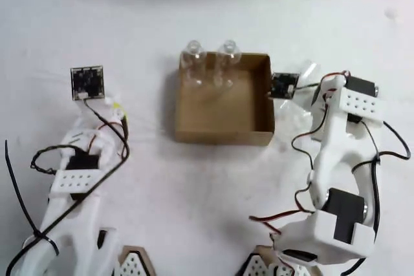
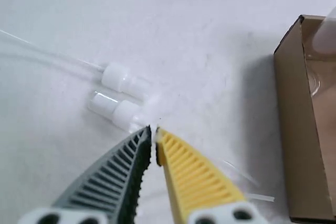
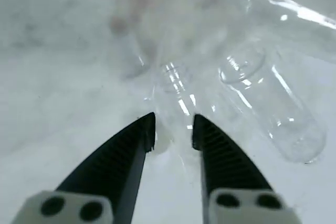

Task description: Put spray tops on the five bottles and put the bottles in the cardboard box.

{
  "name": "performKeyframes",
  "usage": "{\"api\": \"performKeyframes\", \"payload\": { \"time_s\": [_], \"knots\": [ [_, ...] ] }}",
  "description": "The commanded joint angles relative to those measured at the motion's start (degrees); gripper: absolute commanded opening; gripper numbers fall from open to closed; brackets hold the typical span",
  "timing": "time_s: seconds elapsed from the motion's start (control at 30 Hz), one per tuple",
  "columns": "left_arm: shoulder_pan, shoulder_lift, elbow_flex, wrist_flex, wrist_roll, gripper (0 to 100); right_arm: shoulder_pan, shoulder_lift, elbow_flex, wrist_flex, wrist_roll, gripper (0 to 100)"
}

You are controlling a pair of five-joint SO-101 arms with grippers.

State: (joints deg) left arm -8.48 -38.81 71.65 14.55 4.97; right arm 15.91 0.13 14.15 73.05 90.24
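Note:
Two clear bottles stand in the cardboard box against its far wall. Right of the box, clear bottles lie on the table. My right gripper is open, its black fingers on either side of one lying bottle; two more bottles lie just past it. My left gripper is shut, grey and yellow tips together, right at the end of the nearer of two white spray tops lying side by side, well left of the box.
The white table has free room in front of the box and between the arms. Thin clear dip tubes trail from the spray tops. Each arm carries a small black camera board and loose cables.

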Motion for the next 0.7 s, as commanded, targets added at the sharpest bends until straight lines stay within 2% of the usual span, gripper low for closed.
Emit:
{"api": "performKeyframes", "payload": {
  "time_s": [0.0, 0.17, 0.67],
  "knots": [
    [0.6, -0.7, -0.4, -1.4, -0.6, 2, -0.7, -2.7, 3.2, -7.2, 3.0, 21.6],
    [0.6, -0.7, -0.1, -3.3, -0.6, 2, -1.7, -2.7, 7.7, -8.4, 9.7, 13.4],
    [0.7, -0.7, -0.1, -3.3, -0.6, 2, -1.5, 4.2, 7.7, -14.2, 9.6, 11.8]
  ]
}}
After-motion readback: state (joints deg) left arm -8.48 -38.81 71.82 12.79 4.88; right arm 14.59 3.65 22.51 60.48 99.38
